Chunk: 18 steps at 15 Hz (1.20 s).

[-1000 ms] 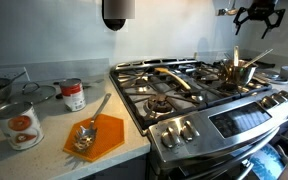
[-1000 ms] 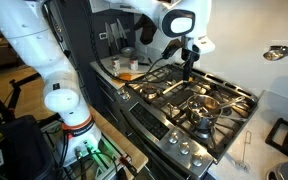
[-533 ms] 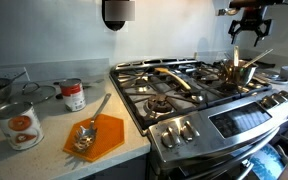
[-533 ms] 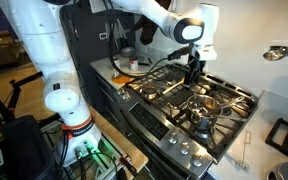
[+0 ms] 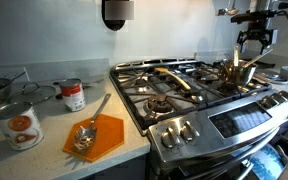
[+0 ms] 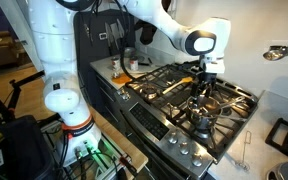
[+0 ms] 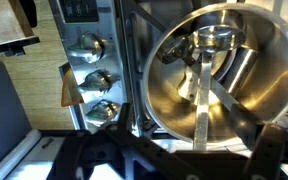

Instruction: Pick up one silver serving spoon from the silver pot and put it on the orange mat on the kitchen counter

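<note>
The silver pot (image 5: pixel 236 72) stands on a burner at the far right of the stove, with spoon handles sticking out of it. My gripper (image 5: pixel 254 42) hangs just above it, open and empty. In the wrist view the silver pot (image 7: pixel 159 95) fills the right half of the frame, and the silver serving spoons (image 7: pixel 202 100) lie inside it with handles pointing toward my open jaws (image 7: pixel 184 168). In an exterior view my gripper (image 6: pixel 203 86) is over the pot (image 6: pixel 212 104). The orange mat (image 5: pixel 106 140) lies on the kitchen counter (image 5: pixel 44 152) with one silver spoon (image 5: pixel 85 134) on it.
Two labelled tin cans (image 5: pixel 19 124) (image 5: pixel 73 95) stand on the counter near the mat. The gas stove (image 5: pixel 179 85) has raised grates and a row of front knobs (image 7: pixel 94 80). A dark, rounded object (image 5: pixel 117 12) hangs above the counter.
My gripper has come down from high above the stove to just over the pot. The spoon on the mat and the pot have not moved.
</note>
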Tool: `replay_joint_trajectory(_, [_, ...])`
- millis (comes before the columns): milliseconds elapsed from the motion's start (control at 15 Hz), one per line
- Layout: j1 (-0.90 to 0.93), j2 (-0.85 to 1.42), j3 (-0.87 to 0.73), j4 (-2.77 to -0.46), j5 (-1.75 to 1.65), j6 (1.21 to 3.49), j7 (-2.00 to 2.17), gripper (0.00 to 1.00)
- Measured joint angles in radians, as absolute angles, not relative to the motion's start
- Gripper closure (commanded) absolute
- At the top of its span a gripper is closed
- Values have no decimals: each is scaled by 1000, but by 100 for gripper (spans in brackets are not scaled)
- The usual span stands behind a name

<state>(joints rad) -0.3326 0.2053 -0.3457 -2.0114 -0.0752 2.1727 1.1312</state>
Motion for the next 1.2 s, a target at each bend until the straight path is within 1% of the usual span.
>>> replay_joint_trajectory(133, [-333,232,-352,-2002,-73,2183,1137,0])
replay_joint_trajectory(267, [-332,259,-355,-1992,-70,2204,1152,13])
replay_joint_trajectory(333, [-332,272,-358,-1988,-70,2217,1161,29])
replay_joint_trajectory(400, [-332,282,-362,-1986,-69,2234,1168,29])
replay_joint_trajectory(467, [-332,292,-366,-1985,-67,2255,1175,25])
replay_joint_trajectory(533, [-333,301,-371,-1984,-63,2278,1177,31])
replay_joint_trajectory(667, [-334,317,-378,-1983,-50,2316,1179,34])
replay_joint_trajectory(733, [-334,324,-379,-1983,-42,2330,1179,51])
replay_joint_trajectory(800, [-334,332,-380,-1983,-34,2342,1179,46])
replay_joint_trajectory(933, [-334,346,-381,-1983,-22,2362,1179,59])
replay_joint_trajectory(1000, [-334,352,-382,-1983,-18,2370,1179,61])
replay_joint_trajectory(1067, [-334,357,-384,-1983,-15,2375,1179,58])
replay_joint_trajectory(1133, [-334,362,-386,-1983,-13,2378,1179,61])
replay_joint_trajectory(1200, [-334,366,-388,-1983,-11,2379,1179,62])
